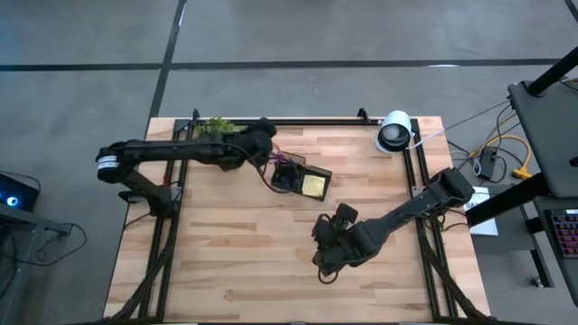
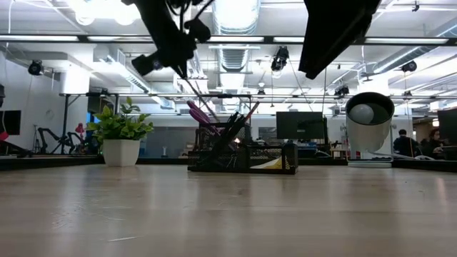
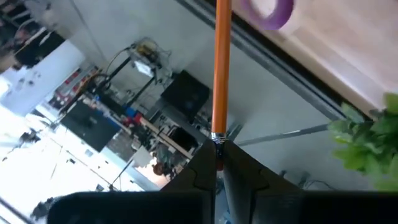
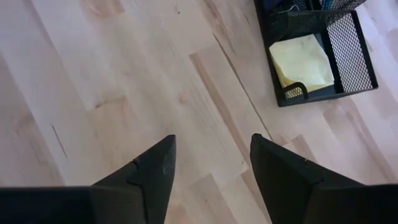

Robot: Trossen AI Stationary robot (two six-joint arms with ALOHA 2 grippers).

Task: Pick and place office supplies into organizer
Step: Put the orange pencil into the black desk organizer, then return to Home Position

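Observation:
The black organizer (image 1: 302, 179) stands at the table's middle back, with the yellow sticky-note pad (image 1: 313, 185) in its tray. Pens and the purple-handled scissors (image 2: 202, 116) stand slanted in its upright compartment (image 2: 225, 143). My left gripper (image 1: 269, 144) is above the compartment's far left side, shut on the orange pencil (image 3: 220, 68). The pencil slants down from the gripper toward the compartment; its lower tip is hidden. My right gripper (image 1: 322, 248) is open and empty above bare table, nearer the front than the organizer, which shows in its wrist view (image 4: 323, 50). My left gripper pinches the orange pencil between its two fingers (image 3: 239, 177), at the end just behind the metal ferrule (image 3: 217, 138). The pencil runs straight on from the fingers, along them, slanting down toward the purple scissors handle (image 3: 268, 11). It is clear of the table.
A small green plant in a white pot (image 1: 217, 126) stands at the back edge, just left of my left gripper. A round white-and-black device (image 1: 395, 133) stands at the back right. The table's front half is bare wood (image 1: 235, 262).

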